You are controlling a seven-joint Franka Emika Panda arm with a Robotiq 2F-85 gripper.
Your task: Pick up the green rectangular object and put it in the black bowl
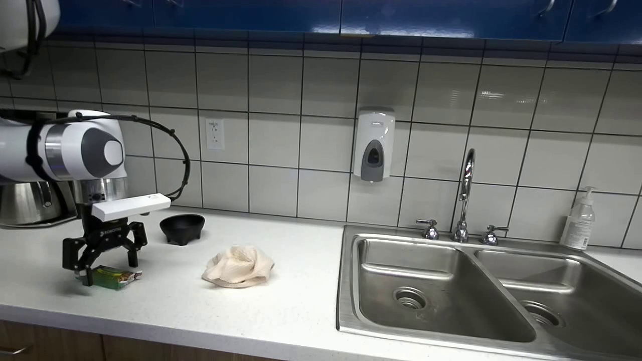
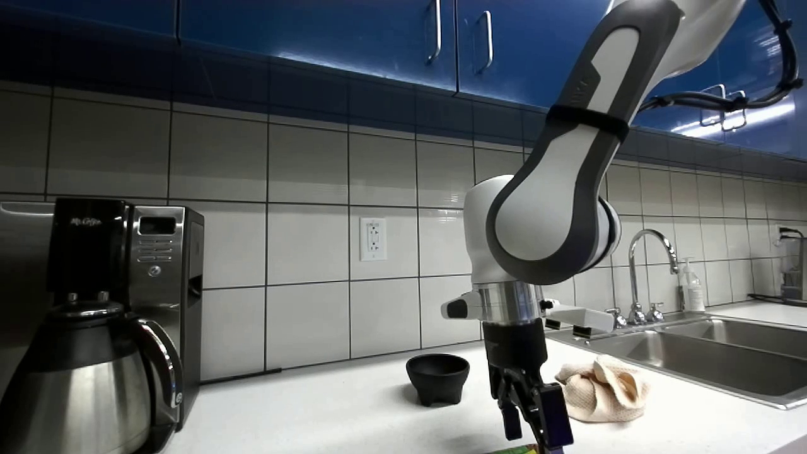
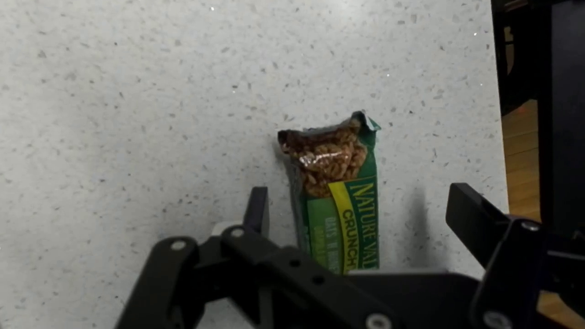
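Our black two-fingered claw [image 3: 362, 208] has its jaws spread wide and grips nothing. The glossy-wrapped green rectangular granola bar [image 3: 340, 224] lies on the speckled white bench [image 1: 301, 311], a jaw to either side of it in the wrist view, one nearer than the other. We would centre on it first, so that neither jaw shoves it along, then squeeze across its narrow width, low and gently, since what is inside may crumble. Before crossing to the round black footed bowl [image 1: 182, 230], which stands near, we should lift above its rim; the bar may end up leaning there. We see nothing in that bowl, as far as its inside shows. What the opaque steel-and-black coffee carafe [image 2: 88, 391] holds, we cannot tell. Further off is the stainless-steel double sink [image 1: 494, 278].
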